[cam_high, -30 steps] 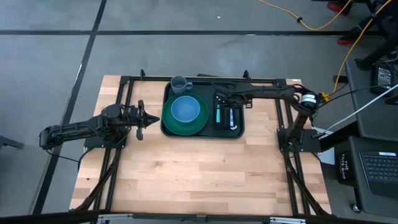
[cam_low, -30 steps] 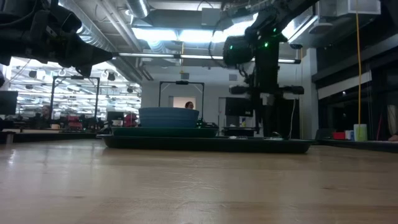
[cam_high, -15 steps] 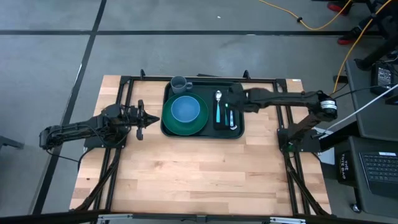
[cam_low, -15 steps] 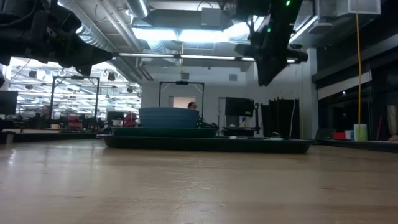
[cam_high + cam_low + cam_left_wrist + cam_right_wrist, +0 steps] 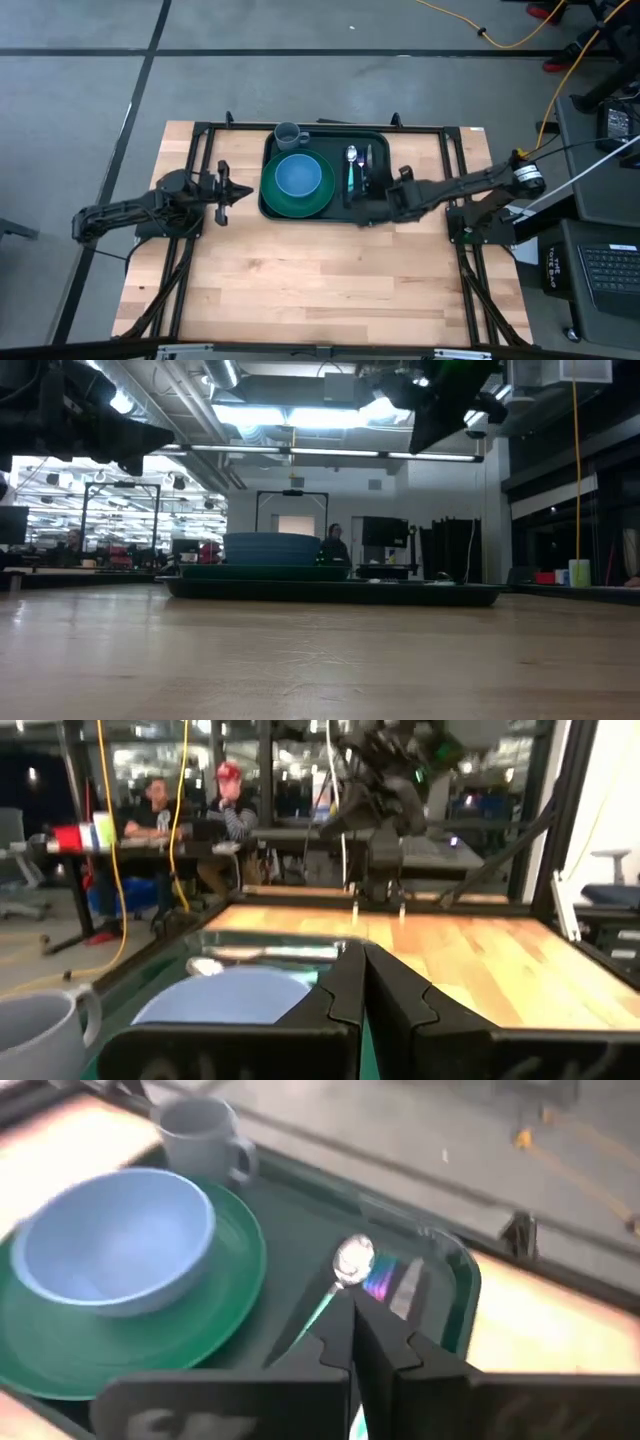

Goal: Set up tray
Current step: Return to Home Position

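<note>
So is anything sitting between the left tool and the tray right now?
Nothing visible. The left tool points at the tray from its left side, with only a strip of bare table between them. The right tool hangs over the tray's near right corner.

Tray: dk green, plain. On its L half, a round plate in brighter mid green, w/ a lt blue bowl on it. Mug at the tray's far L corner: pale grey-blue. R half: black napkin. Spoon has a silvery head & teal-green handle. Fork to its R shows a blue-violet sheen. Table: lt blond wood in narrow strips running L-R, tones varying strip to strip. Left arm & right arm: black. Floor: grey w/ black lines. Cable far R: yellow. Person in the room beyond: red cap.
</note>
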Controlling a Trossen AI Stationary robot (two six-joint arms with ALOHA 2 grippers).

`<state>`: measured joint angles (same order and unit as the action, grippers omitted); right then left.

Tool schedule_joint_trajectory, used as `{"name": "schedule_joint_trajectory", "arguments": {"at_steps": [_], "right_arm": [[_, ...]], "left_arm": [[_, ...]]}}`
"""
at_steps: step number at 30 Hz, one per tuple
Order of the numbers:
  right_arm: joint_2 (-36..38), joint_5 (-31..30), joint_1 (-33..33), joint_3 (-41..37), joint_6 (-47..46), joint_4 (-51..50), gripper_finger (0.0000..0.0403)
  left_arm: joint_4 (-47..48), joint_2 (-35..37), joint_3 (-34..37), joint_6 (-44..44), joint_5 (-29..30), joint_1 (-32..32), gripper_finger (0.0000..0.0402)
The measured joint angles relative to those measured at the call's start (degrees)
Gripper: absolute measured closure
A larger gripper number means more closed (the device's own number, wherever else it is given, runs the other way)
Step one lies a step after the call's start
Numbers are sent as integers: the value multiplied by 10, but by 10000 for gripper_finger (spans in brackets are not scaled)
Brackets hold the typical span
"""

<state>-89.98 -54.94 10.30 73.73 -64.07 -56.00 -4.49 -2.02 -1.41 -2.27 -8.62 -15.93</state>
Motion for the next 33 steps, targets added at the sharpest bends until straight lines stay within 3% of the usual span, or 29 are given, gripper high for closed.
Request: {"name": "schedule_joint_trajectory", "arguments": {"at_steps": [4, 13, 16, 21, 29, 33], "right_arm": [[-16, -54, 56, -30, -41, 24, 394], [-17, -37, 117, -197, -44, 223, 397], [-14, 5, 120, -234, 21, 296, 399], [14, 79, 114, -289, 226, 483, 399], [80, 217, 40, -446, 470, 834, 400], [108, 261, 5, -496, 560, 939, 400]], "left_arm": [[-9, 19, 9, 5, 6, 6, 400], [-13, 20, 9, 9, 41, 10, 399], [-13, 20, 9, 10, 40, 10, 400], [-13, 20, 9, 11, 40, 10, 399], [-12, 20, 9, 11, 41, 10, 399], [-4, 20, 9, 11, 41, 10, 400]]}}
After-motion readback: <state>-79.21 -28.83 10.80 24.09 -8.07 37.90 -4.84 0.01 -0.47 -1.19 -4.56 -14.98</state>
